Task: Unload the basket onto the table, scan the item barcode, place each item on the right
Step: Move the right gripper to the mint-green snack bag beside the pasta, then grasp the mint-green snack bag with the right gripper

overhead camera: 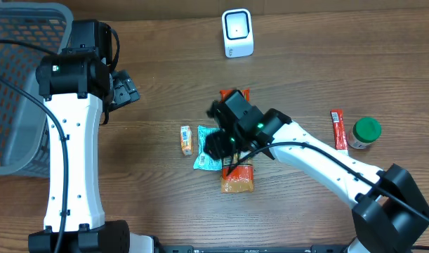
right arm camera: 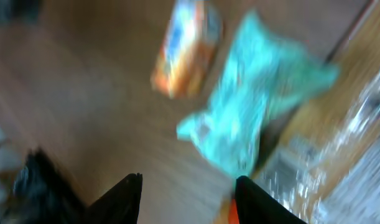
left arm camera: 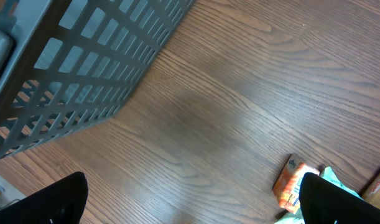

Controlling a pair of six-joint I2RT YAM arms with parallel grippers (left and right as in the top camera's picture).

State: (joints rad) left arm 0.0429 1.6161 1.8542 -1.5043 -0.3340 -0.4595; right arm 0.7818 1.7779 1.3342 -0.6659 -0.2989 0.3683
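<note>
Two dark fingertips of the right gripper stand at the bottom of the right wrist view, which is strongly blurred; they are apart from each other and nothing is between them, so this gripper holds nothing. Just beyond them a teal packet lies crumpled on the wooden table, and from overhead the gripper hangs above the upper right part of this packet; I cannot tell if it touches it. A long orange snack bag lies on the right side of the teal packet, touching or partly under it, and the right arm crosses over its middle. On the other side, near the teal packet but apart from it, lies a small orange and yellow packet. The white scanner stands at the far edge of the table, well apart from the teal packet and from both grippers. At the right, a thin red stick packet lies just beside a small jar with a green lid. The left gripper hovers over bare wood near a grey mesh basket at the left edge; in its own wrist view its fingers are spread to the two corners, wide and empty.
</note>
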